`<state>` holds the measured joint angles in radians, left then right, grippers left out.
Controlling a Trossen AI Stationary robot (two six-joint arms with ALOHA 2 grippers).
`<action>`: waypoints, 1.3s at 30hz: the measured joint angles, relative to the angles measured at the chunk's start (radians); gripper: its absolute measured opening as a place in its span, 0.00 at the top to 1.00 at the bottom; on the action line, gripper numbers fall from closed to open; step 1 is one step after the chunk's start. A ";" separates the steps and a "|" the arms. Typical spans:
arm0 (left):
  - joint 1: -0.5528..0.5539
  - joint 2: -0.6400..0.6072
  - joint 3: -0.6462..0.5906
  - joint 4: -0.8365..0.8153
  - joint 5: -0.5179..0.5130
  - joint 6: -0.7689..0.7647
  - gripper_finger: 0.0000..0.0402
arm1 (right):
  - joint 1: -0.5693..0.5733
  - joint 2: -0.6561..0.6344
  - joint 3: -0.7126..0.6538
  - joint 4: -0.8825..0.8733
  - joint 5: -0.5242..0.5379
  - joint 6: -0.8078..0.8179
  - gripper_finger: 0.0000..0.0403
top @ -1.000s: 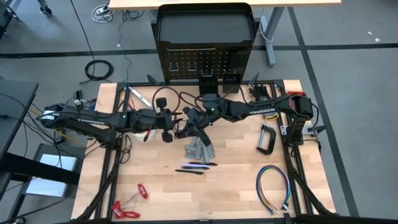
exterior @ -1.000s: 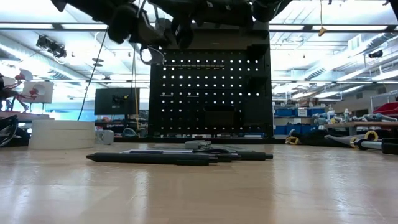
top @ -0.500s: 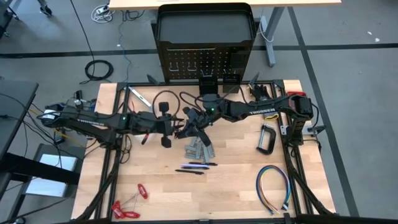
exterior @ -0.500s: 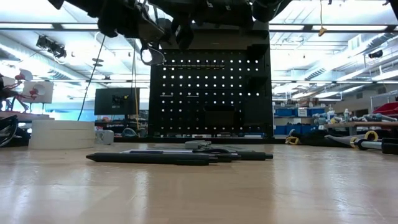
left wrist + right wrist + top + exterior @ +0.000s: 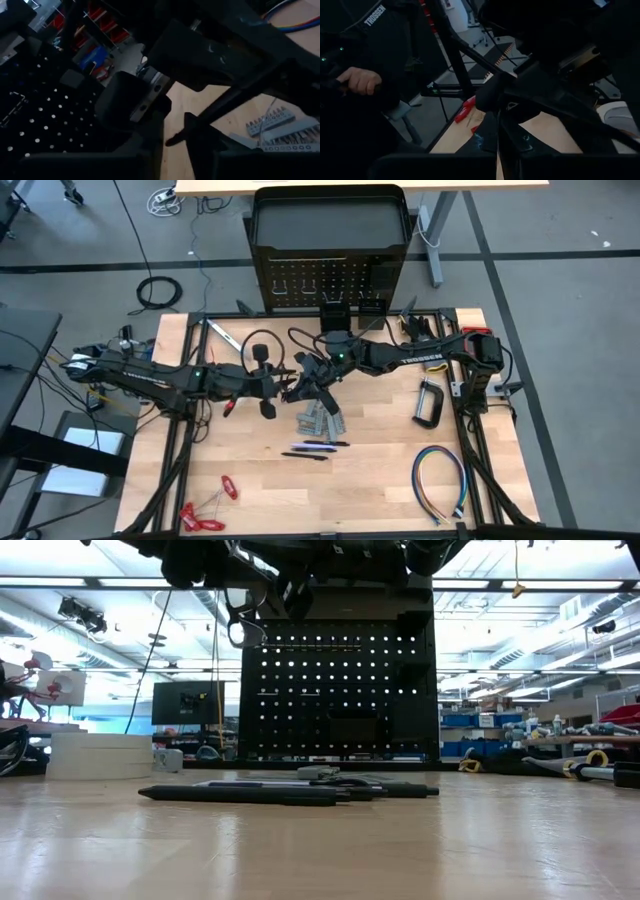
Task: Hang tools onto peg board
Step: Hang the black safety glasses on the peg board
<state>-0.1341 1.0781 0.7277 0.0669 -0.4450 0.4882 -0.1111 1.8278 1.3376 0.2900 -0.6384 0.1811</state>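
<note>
A pair of black-handled scissors hangs in the air over the table's middle; in the low view its ring (image 5: 243, 632) shows high above the wood. My left gripper (image 5: 265, 380) reaches in level from the left and is partly open, its two fingers closing; the far one lies at the ring's edge, and I cannot tell if it touches. My right gripper (image 5: 298, 386) comes from the right and meets it there, shut on the scissors. The peg board (image 5: 328, 280) stands upright past the far edge. My right gripper has the scissors between its fingers. The dark fingers and the left gripper hide the place of contact. The scissors are lifted clear of the table, their ring hanging toward the left arm.
Under the grippers lie grey metal pieces (image 5: 318, 418) and dark pens (image 5: 315, 448). A black C-clamp (image 5: 430, 402) and a multicoloured wire loop (image 5: 440, 480) lie to the right, red-handled tools (image 5: 205, 515) near left, a silver bar (image 5: 225, 335) far left, white tape rolls (image 5: 98, 755).
My left gripper has closed somewhat: the gap between its fingers is narrower than a second ago. The left arm has also risen, moving up in the low view. The scissors have stayed about where it was, and my right arm has kept still.
</note>
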 joint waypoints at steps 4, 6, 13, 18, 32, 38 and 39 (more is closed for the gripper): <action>-0.002 -0.016 0.007 -0.058 0.005 -0.007 0.96 | -0.008 -0.001 0.000 -0.003 0.002 0.008 0.98; -0.005 -0.022 0.016 -0.056 0.007 -0.020 0.97 | -0.009 -0.003 0.002 0.003 0.013 0.008 0.98; -0.022 -0.075 0.016 -0.141 -0.066 -0.026 0.98 | -0.026 -0.005 0.002 -0.003 0.032 0.027 0.98; -0.026 -0.108 0.016 -0.175 -0.094 -0.031 0.98 | -0.029 -0.003 0.002 -0.008 0.038 0.033 0.98; -0.032 -0.106 0.018 -0.214 -0.104 -0.051 0.86 | -0.023 0.001 -0.001 0.048 0.037 0.036 0.98; -0.032 -0.097 0.018 -0.216 -0.113 -0.050 0.82 | -0.018 0.001 -0.001 0.080 0.037 0.034 0.98; -0.032 -0.094 0.018 -0.217 -0.119 -0.048 0.82 | -0.016 0.001 -0.001 0.082 0.037 0.030 0.98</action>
<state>-0.1661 0.9845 0.7456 -0.1503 -0.5644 0.4401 -0.1272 1.8286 1.3365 0.3716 -0.6015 0.2113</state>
